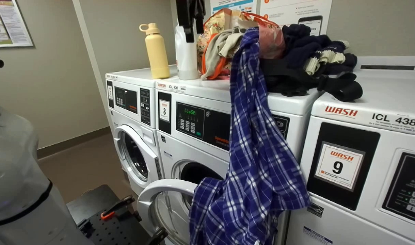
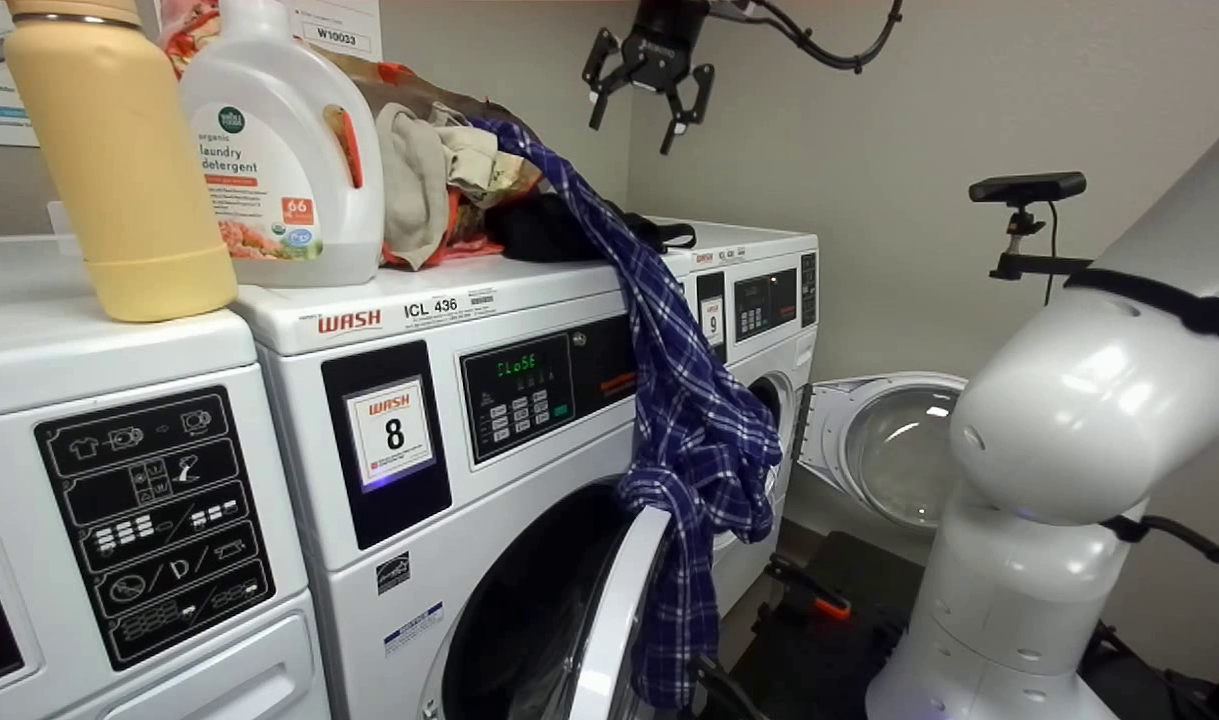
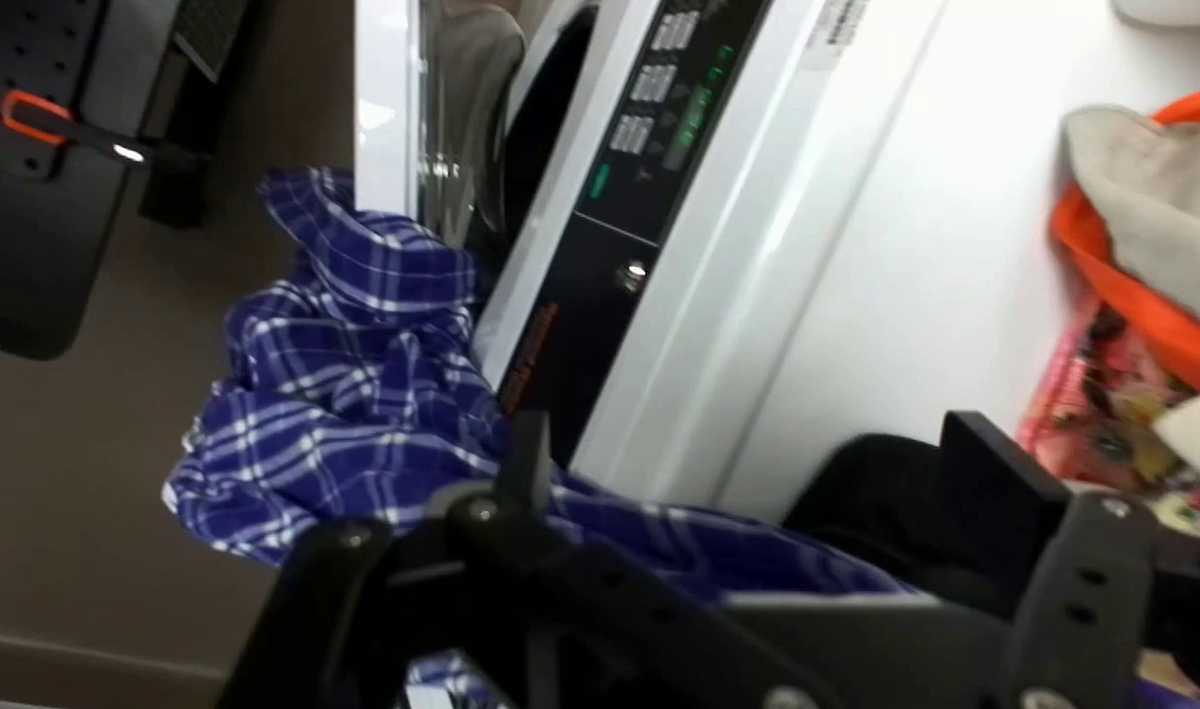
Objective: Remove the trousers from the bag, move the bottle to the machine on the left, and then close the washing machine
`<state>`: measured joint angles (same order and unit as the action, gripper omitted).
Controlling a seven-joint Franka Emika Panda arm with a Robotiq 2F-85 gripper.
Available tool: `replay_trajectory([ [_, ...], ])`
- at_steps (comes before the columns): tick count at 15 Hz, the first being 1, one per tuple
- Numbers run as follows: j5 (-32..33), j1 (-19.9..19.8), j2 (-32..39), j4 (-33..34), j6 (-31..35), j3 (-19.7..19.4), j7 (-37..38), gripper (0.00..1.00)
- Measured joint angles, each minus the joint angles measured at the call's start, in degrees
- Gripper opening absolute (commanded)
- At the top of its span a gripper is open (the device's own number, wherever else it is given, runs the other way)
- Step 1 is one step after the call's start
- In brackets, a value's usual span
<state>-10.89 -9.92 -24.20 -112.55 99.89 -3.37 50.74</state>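
The blue plaid trousers (image 1: 258, 136) hang from the orange-red printed bag (image 1: 272, 41), down the front of washing machine (image 1: 190, 148) number 8. Their upper end lies at the bag; whether any cloth is inside cannot be told. Lower down, the cloth drapes over the rim of that machine's open door (image 2: 619, 610). The yellow bottle (image 1: 157, 52) stands upright on the left machine (image 1: 125, 118), by the seam with number 8. My gripper (image 2: 632, 125) is in the air, apart from the bag. In the wrist view the gripper (image 3: 752, 433) spreads wide, nothing between its fingers; trousers pass beneath.
A white detergent bottle (image 2: 279, 150) stands between the yellow bottle and the bag. Dark clothes (image 1: 313, 51) with a black strap are heaped beside the bag. Washer 9 has its round door (image 2: 899, 450) swung open near the arm. A camera (image 2: 1027, 188) sits on a bracket.
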Motion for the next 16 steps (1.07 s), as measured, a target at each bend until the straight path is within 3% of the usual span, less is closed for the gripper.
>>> replay_trajectory([
  [5,-3.7,-0.1,-4.4,-18.0,4.8,-1.0,-1.1,1.00],
  [10,-6.7,0.0,-4.3,-36.2,20.8,-0.7,-4.7,1.00],
  [13,-8.4,0.1,-2.6,-42.7,27.8,-0.4,-6.5,1.00],
  [16,-9.0,0.3,0.3,-45.9,30.7,-0.4,-6.8,1.00],
])
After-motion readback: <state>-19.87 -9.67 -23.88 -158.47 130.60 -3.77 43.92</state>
